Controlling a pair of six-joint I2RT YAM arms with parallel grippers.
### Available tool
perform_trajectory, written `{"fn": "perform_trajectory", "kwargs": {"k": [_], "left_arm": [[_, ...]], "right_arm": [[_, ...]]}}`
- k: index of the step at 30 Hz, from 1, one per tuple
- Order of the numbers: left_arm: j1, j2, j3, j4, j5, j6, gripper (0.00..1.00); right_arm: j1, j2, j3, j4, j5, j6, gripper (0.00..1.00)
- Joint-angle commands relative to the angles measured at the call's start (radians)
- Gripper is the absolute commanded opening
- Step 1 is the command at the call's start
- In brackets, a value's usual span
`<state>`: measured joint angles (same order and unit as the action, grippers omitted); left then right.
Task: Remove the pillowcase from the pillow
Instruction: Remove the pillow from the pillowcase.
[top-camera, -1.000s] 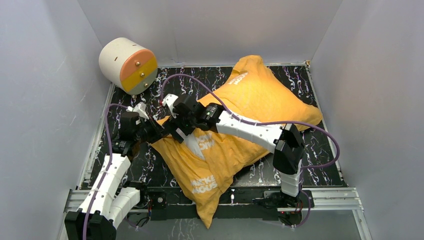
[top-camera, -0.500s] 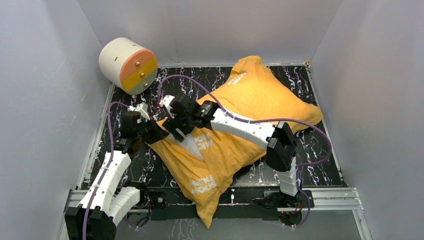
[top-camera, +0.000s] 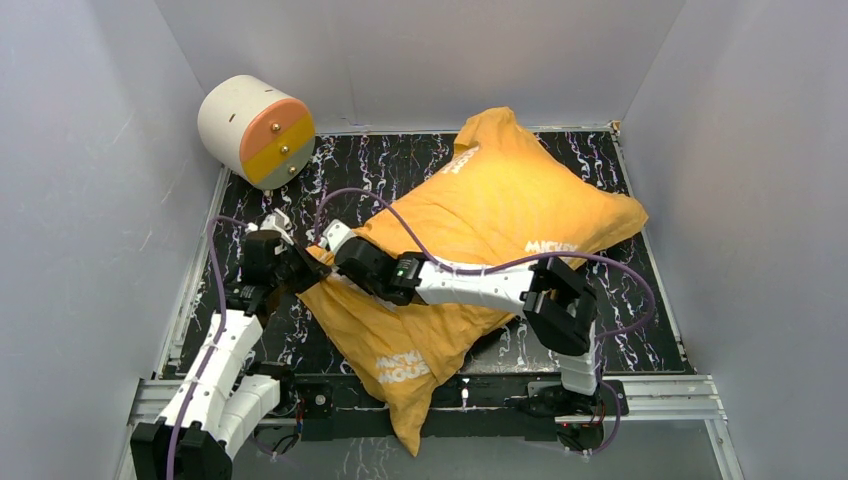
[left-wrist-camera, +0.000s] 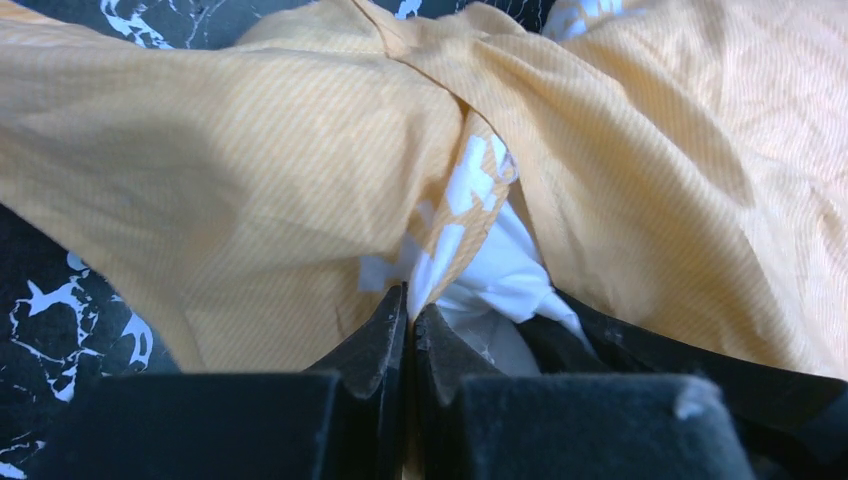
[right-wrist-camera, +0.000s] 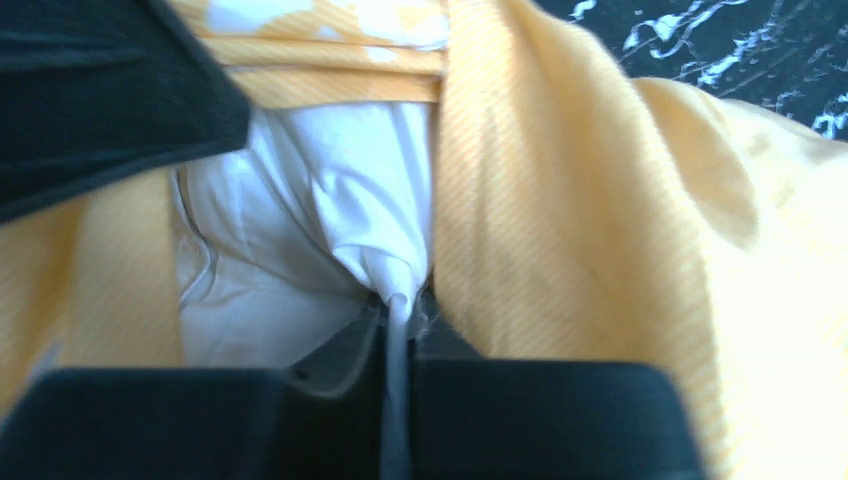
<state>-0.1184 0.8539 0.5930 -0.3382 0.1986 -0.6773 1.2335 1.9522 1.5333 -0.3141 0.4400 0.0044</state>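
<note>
The orange-yellow pillowcase (top-camera: 500, 215) lies slantwise across the black marbled table (top-camera: 400, 160) with the pillow inside it. My left gripper (top-camera: 300, 268) is at the case's left corner, shut on the orange hem (left-wrist-camera: 440, 190). My right gripper (top-camera: 345, 262) reaches into the opening there and is shut on a pinch of the white pillow (right-wrist-camera: 385, 230). In the left wrist view the left gripper (left-wrist-camera: 410, 310) pinches the pillowcase beside the bared white pillow (left-wrist-camera: 500, 270). In the right wrist view the right gripper (right-wrist-camera: 398, 305) holds white cloth, with pillowcase (right-wrist-camera: 560, 200) folded alongside.
A cream cylinder with an orange-yellow end (top-camera: 255, 130) rests at the back left corner. Grey walls close in the table on three sides. The case's lower corner (top-camera: 410, 420) hangs over the near rail. Purple cables (top-camera: 470, 268) loop over the fabric.
My right arm has dropped lower into the case's opening, and its jaws have closed on the white pillow. The left gripper stays shut on the hem.
</note>
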Motion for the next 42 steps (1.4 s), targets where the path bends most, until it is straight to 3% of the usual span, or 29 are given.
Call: {"fn": "perform_trajectory", "kwargs": {"k": [1,5,8,11,13,14,15,16,17,18,19,20,21,22,24,27,29,30,37,41,42], "left_arm": [[0.005,-0.049,0.011,-0.061,-0.141,-0.039,0.0],[0.004,-0.017,0.043,-0.063,-0.183,-0.019,0.05],[0.006,0.02,0.103,-0.078,-0.281,0.025,0.18],[0.006,0.058,0.167,-0.069,-0.316,0.076,0.3],[0.006,0.08,0.208,-0.048,-0.311,0.115,0.49],[0.006,0.091,0.227,-0.021,-0.284,0.14,0.65],[0.006,0.105,0.243,0.002,-0.242,0.17,0.74],[0.006,0.132,0.264,0.033,-0.151,0.215,0.74],[0.006,0.181,0.29,0.057,-0.005,0.267,0.64],[0.006,0.235,0.323,0.032,0.048,0.301,0.4],[0.006,0.275,0.354,-0.023,-0.044,0.288,0.19],[0.012,0.299,0.373,-0.063,-0.189,0.252,0.08],[0.02,0.309,0.383,-0.078,-0.268,0.241,0.09],[0.045,0.324,0.409,-0.091,-0.309,0.236,0.16],[0.144,0.357,0.447,-0.076,-0.253,0.238,0.22],[0.177,0.447,0.474,-0.06,-0.217,0.231,0.15],[0.184,0.463,0.452,-0.014,-0.109,0.214,0.01],[0.184,0.465,0.427,0.019,-0.056,0.207,0.0],[0.186,0.467,0.341,0.038,-0.048,0.172,0.0],[0.2,0.494,0.337,0.019,-0.081,0.132,0.04],[0.21,0.508,0.342,0.023,-0.059,0.131,0.0]], "right_arm": [[-0.019,-0.095,-0.137,-0.008,0.188,0.143,0.0],[-0.02,-0.285,-0.183,0.068,0.186,0.157,0.0],[-0.034,-0.447,-0.287,0.214,-0.119,0.113,0.0],[-0.036,-0.521,-0.325,0.224,-0.288,0.122,0.0],[-0.035,-0.539,-0.331,0.184,-0.368,0.127,0.0],[-0.034,-0.552,-0.349,0.184,-0.403,0.127,0.0],[-0.036,-0.561,-0.364,0.197,-0.417,0.132,0.0],[-0.035,-0.568,-0.376,0.205,-0.42,0.135,0.0],[-0.035,-0.574,-0.384,0.212,-0.423,0.138,0.0],[-0.035,-0.586,-0.393,0.226,-0.428,0.138,0.0],[-0.034,-0.599,-0.4,0.243,-0.433,0.138,0.0],[-0.035,-0.621,-0.404,0.247,-0.411,0.138,0.0],[-0.035,-0.636,-0.406,0.246,-0.399,0.139,0.0],[-0.036,-0.651,-0.411,0.236,-0.379,0.14,0.0],[-0.035,-0.698,-0.451,0.225,-0.388,0.132,0.0],[-0.036,-0.858,-0.58,0.304,-0.426,0.166,0.0],[-0.036,-0.915,-0.599,0.337,-0.42,0.188,0.0],[-0.034,-0.917,-0.596,0.334,-0.403,0.198,0.0],[-0.035,-1.006,-0.667,0.495,-0.33,0.198,0.0],[-0.034,-1.035,-0.698,0.59,-0.423,0.169,0.0],[-0.034,-1.044,-0.714,0.621,-0.448,0.165,0.0]]}}
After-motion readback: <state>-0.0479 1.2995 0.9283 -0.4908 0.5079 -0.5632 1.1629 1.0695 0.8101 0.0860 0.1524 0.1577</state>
